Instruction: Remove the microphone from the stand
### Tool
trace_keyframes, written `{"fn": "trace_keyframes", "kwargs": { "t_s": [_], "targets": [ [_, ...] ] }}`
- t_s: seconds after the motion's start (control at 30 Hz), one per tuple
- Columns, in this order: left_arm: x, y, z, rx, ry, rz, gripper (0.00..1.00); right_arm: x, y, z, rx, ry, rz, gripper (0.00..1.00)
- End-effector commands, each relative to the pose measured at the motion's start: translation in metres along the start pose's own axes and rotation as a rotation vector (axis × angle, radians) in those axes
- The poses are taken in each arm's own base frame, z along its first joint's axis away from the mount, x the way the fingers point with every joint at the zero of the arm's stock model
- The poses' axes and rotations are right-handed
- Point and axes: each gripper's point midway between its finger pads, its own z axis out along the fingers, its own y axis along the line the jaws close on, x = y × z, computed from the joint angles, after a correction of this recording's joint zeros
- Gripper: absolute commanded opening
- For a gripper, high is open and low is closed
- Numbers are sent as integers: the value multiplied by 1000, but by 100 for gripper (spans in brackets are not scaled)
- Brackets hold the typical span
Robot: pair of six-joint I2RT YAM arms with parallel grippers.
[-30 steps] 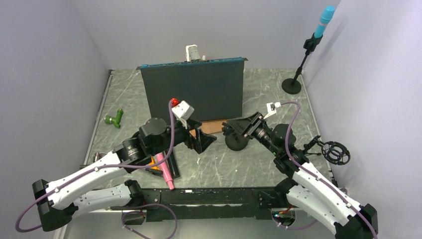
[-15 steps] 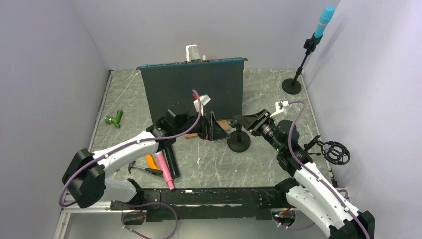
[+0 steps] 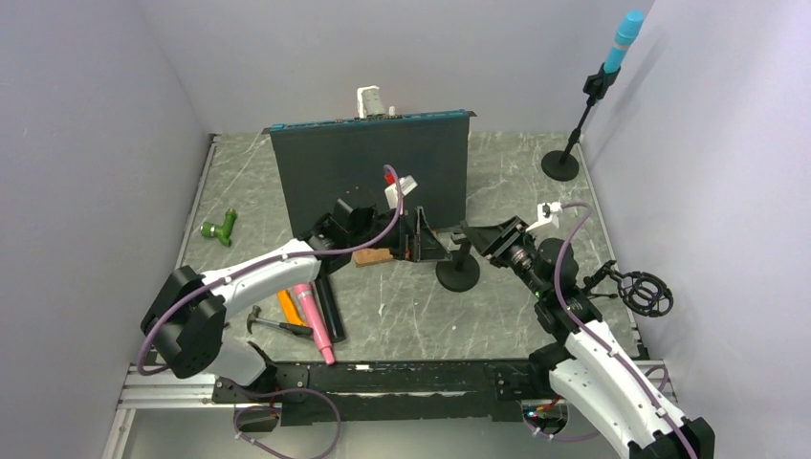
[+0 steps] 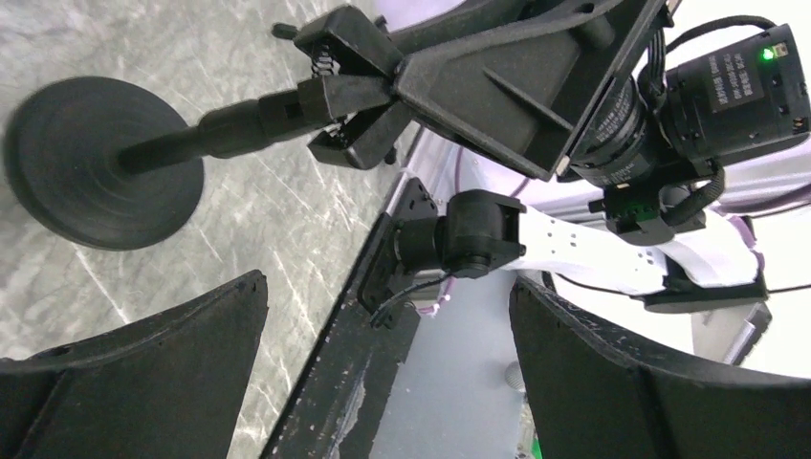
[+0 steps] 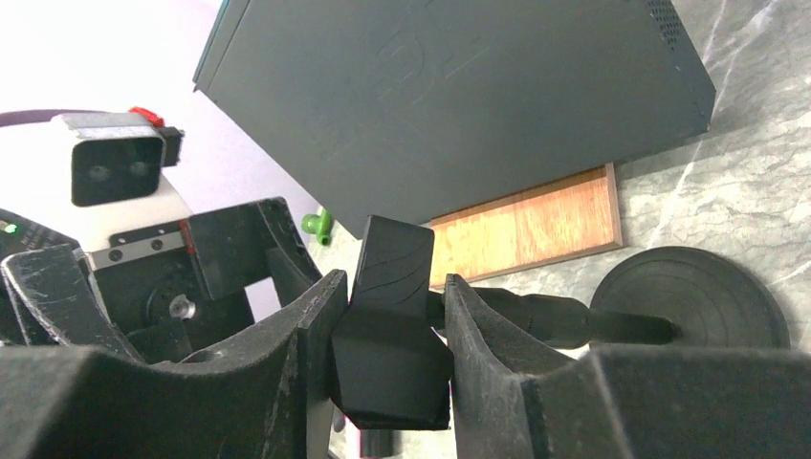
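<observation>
Overhead, top view: the small stand [image 3: 459, 276] sits on its round base at frame centre, on the marbled tabletop [image 3: 516, 182]. The right hand [image 3: 471, 238] is clamped on the stand's top end. The left hand [image 3: 426, 245] hangs just left of it, fingers apart and holding nothing. The pink microphone [image 3: 315, 321] lies flat at lower left, beside the left arm and well apart from the small stand. A dark panel [image 3: 368, 172] stands upright behind both hands, with a wooden block [image 3: 373, 256] at its foot. At upper right, a blue microphone [image 3: 626, 38] sits in a tall stand [image 3: 577, 129].

Left wrist view: its own two fingers frame the bottom corners, spread wide. The stand's base is at upper left, its stem running right into the clip [image 4: 346, 72], which the right hand grips.

Right wrist view: both fingers press a black block-shaped clip between them. The stem and base lie at right.
</observation>
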Motion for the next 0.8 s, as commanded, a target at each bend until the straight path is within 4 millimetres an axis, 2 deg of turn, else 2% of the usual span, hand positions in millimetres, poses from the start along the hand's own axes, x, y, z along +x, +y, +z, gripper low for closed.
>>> {"fn": "trace_keyframes", "kwargs": {
  "t_s": [0.0, 0.07, 0.2, 0.3, 0.4, 0.6, 0.77],
  "targets": [
    [-28, -21, -19, -49, -76, 183, 100, 49, -68, -15, 248, 220, -101, 0],
    [-39, -27, -31, -99, -114, 268, 99, 30, -57, -13, 253, 181, -138, 0],
    [-60, -42, -65, -203, -186, 433, 99, -12, -48, -10, 353, 90, -217, 0],
    [-71, -50, -87, -260, -238, 535, 99, -38, -47, -5, 421, 44, -272, 0],
    [-78, -49, -107, -327, -297, 596, 99, -61, -51, 0, 468, 1, -305, 0],
    [-72, -43, -123, -358, -340, 624, 99, -109, -65, -4, 530, -90, -296, 0],
    [-70, -54, -126, -321, -341, 633, 99, -144, -92, -16, 583, -160, -237, 0]
  ]
}}
